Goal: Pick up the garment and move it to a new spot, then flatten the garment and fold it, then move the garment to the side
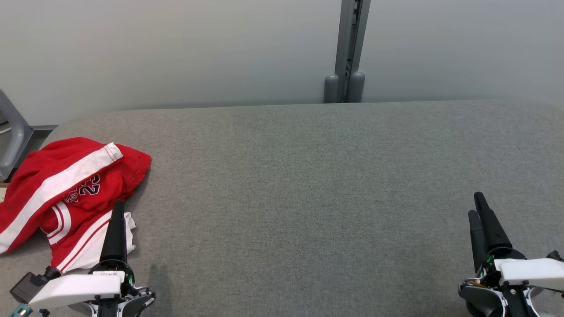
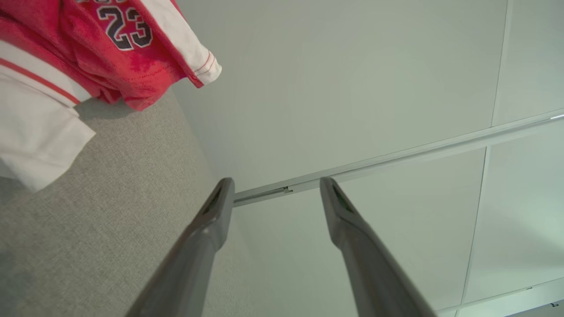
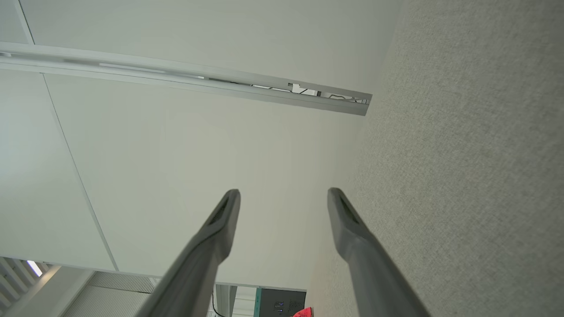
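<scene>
Overhead, whole crumpled garment (image 1: 75,180); from left wrist, number 23 (image 2: 125,27).

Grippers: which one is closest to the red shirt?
The left gripper: it is right beside the shirt; the right gripper is far off.

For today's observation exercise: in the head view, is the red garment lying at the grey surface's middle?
No, the garment lies crumpled at the left end of the grey surface.
</scene>
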`<state>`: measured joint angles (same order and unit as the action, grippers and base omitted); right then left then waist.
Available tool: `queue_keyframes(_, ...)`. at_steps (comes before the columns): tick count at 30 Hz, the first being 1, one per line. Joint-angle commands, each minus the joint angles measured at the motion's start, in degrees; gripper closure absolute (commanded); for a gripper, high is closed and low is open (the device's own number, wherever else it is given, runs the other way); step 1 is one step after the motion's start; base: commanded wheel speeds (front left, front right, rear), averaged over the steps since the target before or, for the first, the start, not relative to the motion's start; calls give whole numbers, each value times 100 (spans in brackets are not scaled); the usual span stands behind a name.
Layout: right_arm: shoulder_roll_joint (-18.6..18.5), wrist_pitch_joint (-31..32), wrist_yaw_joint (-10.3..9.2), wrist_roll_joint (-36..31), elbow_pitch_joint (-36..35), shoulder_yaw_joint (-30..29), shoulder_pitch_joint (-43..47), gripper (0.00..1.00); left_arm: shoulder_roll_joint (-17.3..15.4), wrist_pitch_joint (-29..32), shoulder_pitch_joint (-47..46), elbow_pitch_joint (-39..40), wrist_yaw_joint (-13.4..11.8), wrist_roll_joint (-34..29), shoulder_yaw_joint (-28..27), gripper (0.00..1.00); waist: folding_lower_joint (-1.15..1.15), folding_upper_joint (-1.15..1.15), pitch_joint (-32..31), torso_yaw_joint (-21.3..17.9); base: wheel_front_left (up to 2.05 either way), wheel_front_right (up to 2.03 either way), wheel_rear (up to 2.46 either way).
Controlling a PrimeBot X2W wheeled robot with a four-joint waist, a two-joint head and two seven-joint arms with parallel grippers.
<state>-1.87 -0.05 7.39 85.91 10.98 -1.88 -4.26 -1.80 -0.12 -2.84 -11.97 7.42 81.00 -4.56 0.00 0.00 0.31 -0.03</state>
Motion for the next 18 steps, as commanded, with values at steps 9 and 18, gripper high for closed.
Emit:
queue_keyframes(9,-72,-214,6,-894,-205,125,-213,0,-71,-207,-188,251,-21,-1212,74,0,0,0,8,-7,0,0,0)
queue_keyframes(18,-92,-396,7,-2136,-271,306,-263,0,-78,-388,-173,363,-244,-2293,178,0,0,0,19,-16,0,0,0)
